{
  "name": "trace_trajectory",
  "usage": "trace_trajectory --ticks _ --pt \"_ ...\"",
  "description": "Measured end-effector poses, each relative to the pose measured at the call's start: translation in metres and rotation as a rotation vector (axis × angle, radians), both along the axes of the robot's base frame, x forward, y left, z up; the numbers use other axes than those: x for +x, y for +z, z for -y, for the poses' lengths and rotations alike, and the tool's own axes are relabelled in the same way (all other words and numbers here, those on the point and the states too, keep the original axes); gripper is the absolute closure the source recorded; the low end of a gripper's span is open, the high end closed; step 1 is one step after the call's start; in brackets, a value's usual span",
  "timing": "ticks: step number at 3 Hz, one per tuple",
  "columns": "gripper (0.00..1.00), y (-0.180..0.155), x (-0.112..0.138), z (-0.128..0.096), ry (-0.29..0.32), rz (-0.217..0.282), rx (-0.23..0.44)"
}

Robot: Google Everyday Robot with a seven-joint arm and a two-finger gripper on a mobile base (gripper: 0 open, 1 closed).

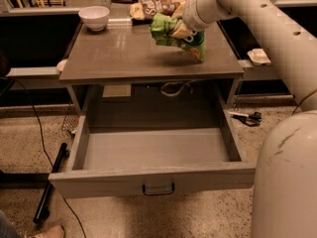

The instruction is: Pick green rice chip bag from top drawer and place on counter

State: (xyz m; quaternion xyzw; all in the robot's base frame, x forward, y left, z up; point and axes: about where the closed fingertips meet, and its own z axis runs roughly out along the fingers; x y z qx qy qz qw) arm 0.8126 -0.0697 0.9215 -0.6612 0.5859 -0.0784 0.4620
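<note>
The green rice chip bag hangs in my gripper, just above the right half of the counter. The gripper is opening on the bag's upper part, and the bag's lower corner is close to the counter surface. The white arm reaches in from the upper right. The top drawer is pulled fully open below the counter and shows nothing inside. Its dark handle is at the centre of the front panel.
A white bowl stands at the counter's back left. A brown-and-tan snack bag lies at the back edge behind the green bag. A white dish sits on a ledge to the right. Cables and a dark pole lie on the floor at left.
</note>
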Motion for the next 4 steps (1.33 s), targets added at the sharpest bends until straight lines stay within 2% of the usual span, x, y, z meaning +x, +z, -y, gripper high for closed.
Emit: trace_trajectory --ticks 2,3,4 --pt "0.18 -0.002 0.008 -0.005 0.010 -0.004 0.013" --pt "0.00 -0.002 0.008 -0.005 0.010 -0.004 0.013" --pt "0.00 0.014 0.000 0.021 -0.044 0.010 0.016"
